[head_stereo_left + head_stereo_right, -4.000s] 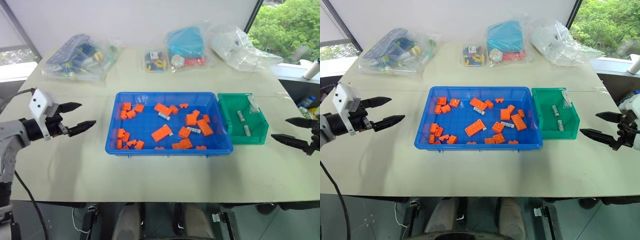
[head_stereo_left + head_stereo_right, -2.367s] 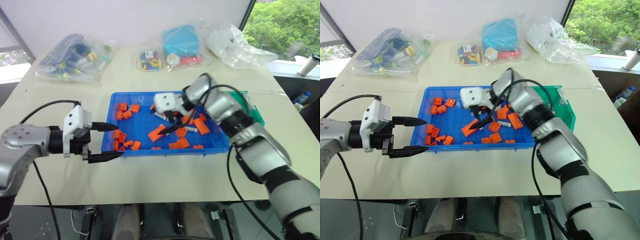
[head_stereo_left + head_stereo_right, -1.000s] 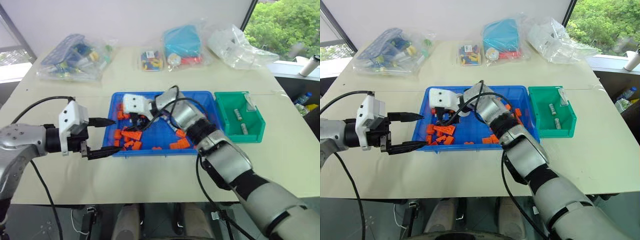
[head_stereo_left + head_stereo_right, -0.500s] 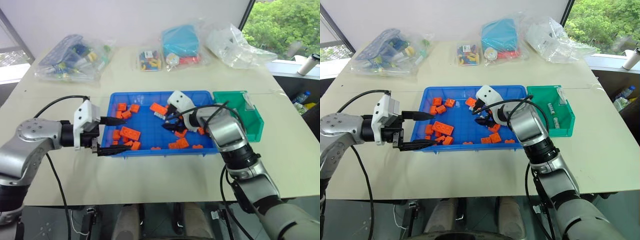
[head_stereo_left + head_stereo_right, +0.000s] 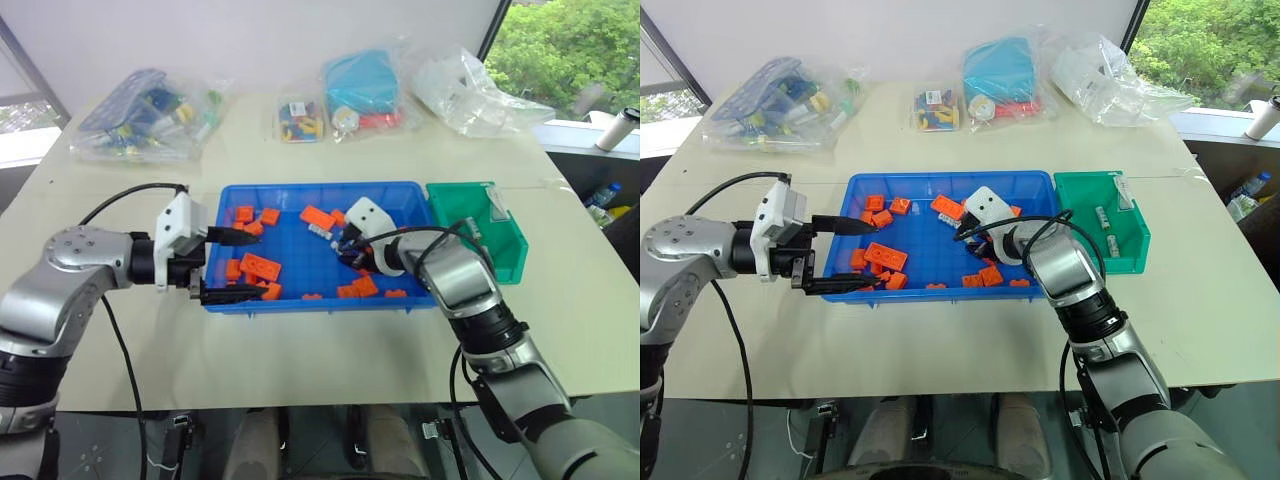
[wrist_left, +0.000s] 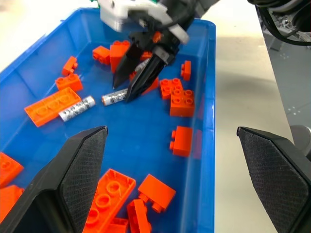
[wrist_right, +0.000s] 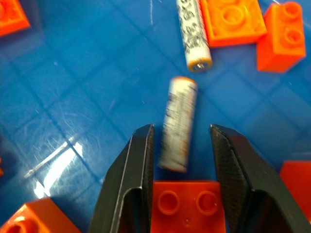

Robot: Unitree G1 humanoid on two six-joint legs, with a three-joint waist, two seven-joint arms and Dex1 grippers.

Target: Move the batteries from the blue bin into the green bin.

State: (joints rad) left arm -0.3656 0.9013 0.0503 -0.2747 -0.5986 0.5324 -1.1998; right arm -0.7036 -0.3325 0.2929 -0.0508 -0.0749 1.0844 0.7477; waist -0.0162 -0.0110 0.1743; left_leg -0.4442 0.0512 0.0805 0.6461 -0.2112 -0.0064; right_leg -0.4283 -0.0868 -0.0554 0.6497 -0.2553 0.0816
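Now right pincer [image 7: 181, 145] tilts down, apart astride a battery [image 7: 178, 124], seemingly ungripped; left pincer [image 6: 180, 160] wide.

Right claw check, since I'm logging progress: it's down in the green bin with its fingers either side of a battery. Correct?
Not quite. The right claw is down in the blue bin, not the green bin. Its fingers do stand either side of a battery, as the right wrist view shows.

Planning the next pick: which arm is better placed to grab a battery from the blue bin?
Right. The right gripper is down inside the blue bin, jaws straddling a battery. The left gripper sits at the bin's far-left rim, away from the batteries and the green bin.
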